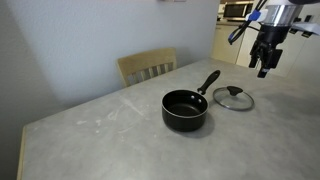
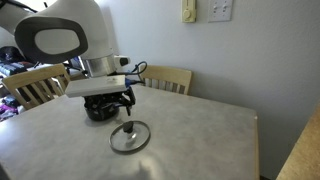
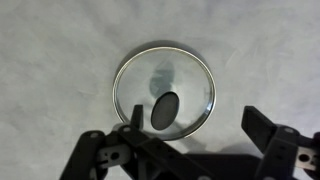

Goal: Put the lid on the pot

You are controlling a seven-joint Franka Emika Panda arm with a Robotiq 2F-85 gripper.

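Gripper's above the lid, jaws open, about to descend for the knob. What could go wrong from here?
1. The knob on the lid is small; the gripper could close off-centre and slip off it, or press down on the lid.
2. The pot stands close by, its handle pointing past the lid; a low carry may clip either.

Soft, even room light here, no hard glare. In the wrist view the pale grey tabletop (image 3: 60, 50) around the round clear glass lid with its metal rim (image 3: 195, 70) is nearly washed out, the corners are dimmer, and the black two-finger gripper (image 3: 175, 130) just below the lid is blurred. Both exterior views are grainy and soft; shadows near the lid are faint.
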